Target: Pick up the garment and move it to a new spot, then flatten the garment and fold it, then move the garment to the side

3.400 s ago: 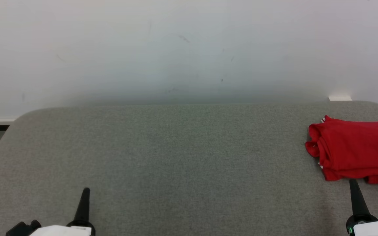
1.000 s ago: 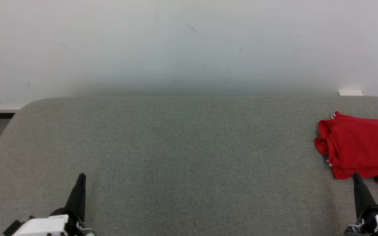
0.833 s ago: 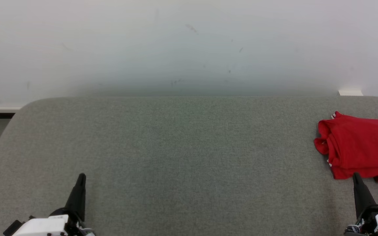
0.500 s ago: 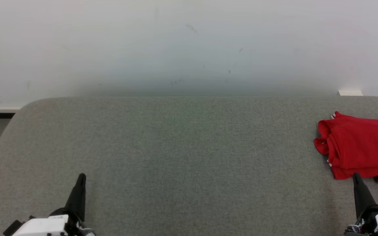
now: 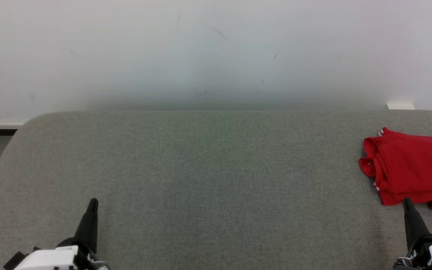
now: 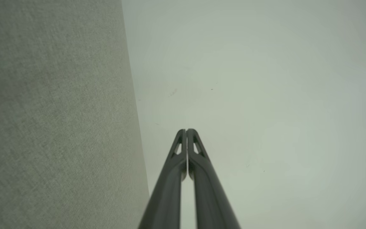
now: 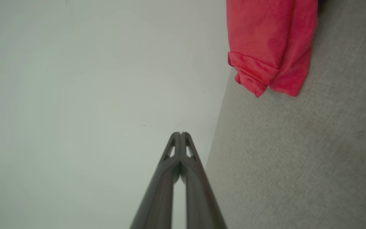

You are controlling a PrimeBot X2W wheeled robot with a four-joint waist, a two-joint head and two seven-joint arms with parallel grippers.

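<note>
left gripper (image 6: 186, 130), right gripper (image 7: 180, 133) closed; right wrist: garment (image 7: 268, 38) hem; head: white trim (image 5: 381, 132)

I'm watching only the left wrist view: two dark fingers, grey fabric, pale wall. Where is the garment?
Observer: The folded red cloth garment lies at the right end of the grey fabric-covered table, in the head view.
Operator: Is anything holding it?
Observer: No. The right gripper is shut, empty, apart from the garment.
Operator: And my left one?
Observer: The left gripper sits near the table's opposite, left side.
</note>
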